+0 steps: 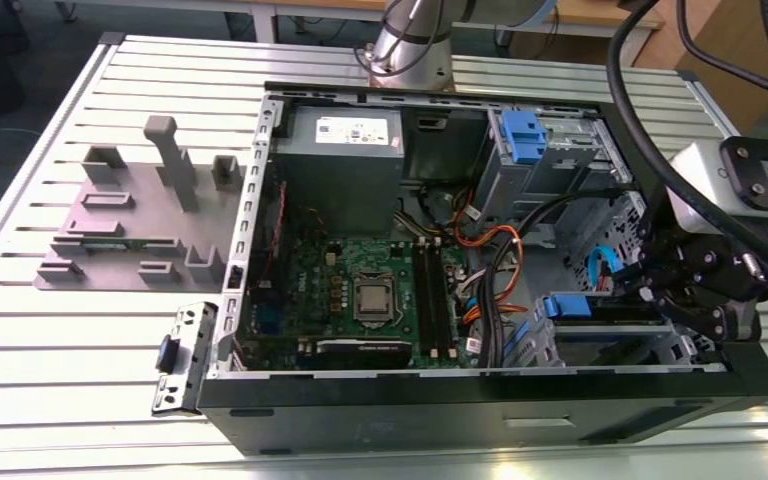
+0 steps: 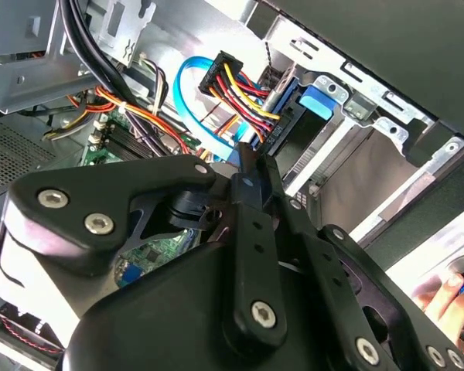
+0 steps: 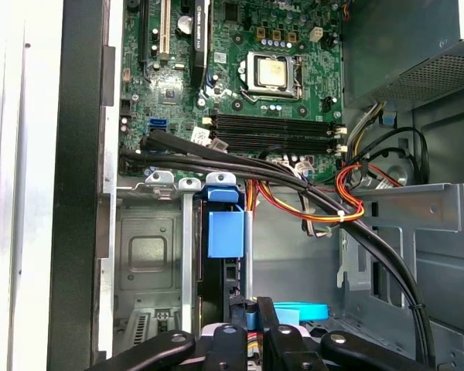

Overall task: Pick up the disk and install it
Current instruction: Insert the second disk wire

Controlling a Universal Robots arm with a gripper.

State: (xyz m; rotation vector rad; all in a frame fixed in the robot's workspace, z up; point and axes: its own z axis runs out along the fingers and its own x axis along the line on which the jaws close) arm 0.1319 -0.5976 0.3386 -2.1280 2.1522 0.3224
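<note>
**End effector at the drive bay with the disk seated on edge**

Exterior view: An open computer case (image 1: 244,250) lies on its side on a slatted desk (image 1: 37,330). The end effector (image 1: 684,300) hangs over the case's front corner, at the exterior view's right, above the drive cage. The disk (image 1: 584,307), marked by its blue caddy tab, stands in that cage near the case's front wall. A second blue-handled caddy (image 1: 523,135) sits in the upper front bay, beside the grey power supply (image 1: 341,150).

Second wrist view: The black fingers (image 2: 251,193) stand close together, their tips just short of the cable plug (image 2: 228,77) and the disk's blue tab (image 2: 322,100); a small blue part appears to be between them. A person's fingers (image 2: 448,297) show outside the case.

First wrist view: The disk (image 3: 224,232) stands on edge in its slot beside the metal cage wall (image 3: 143,255), apparently already slid home, and the end effector (image 3: 251,328) appears to grip a small blue part at the disk's end. Black cables (image 3: 294,178) cross above the slot.
</note>
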